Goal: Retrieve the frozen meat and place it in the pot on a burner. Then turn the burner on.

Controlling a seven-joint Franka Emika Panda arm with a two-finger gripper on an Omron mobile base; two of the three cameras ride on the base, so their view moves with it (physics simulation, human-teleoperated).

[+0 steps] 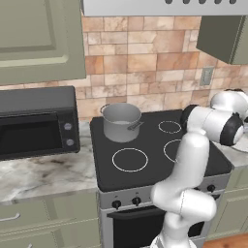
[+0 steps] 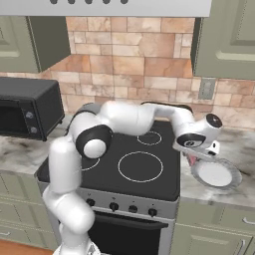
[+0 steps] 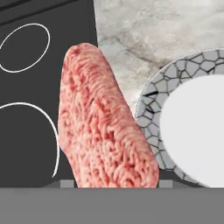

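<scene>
A slab of pink ground meat [image 3: 103, 127] stands upright between my fingertips, and my gripper [image 3: 116, 183] is shut on it. In the right base view the gripper [image 2: 193, 155] hangs just off the right edge of the black cooktop [image 2: 149, 179], with a sliver of the meat [image 2: 191, 160] below it, above the left rim of a white plate [image 2: 234, 173]. The grey metal pot [image 1: 121, 122] with a short handle stands on the back left burner, far from the hand. Its inside looks empty.
The plate, with its mosaic rim [image 3: 151, 105], lies on the marble counter [image 3: 144, 35] right of the stove. A black microwave [image 1: 34, 126] stands on the left counter. Burner knobs [image 2: 114, 205] line the stove front. A hood and cabinets hang overhead.
</scene>
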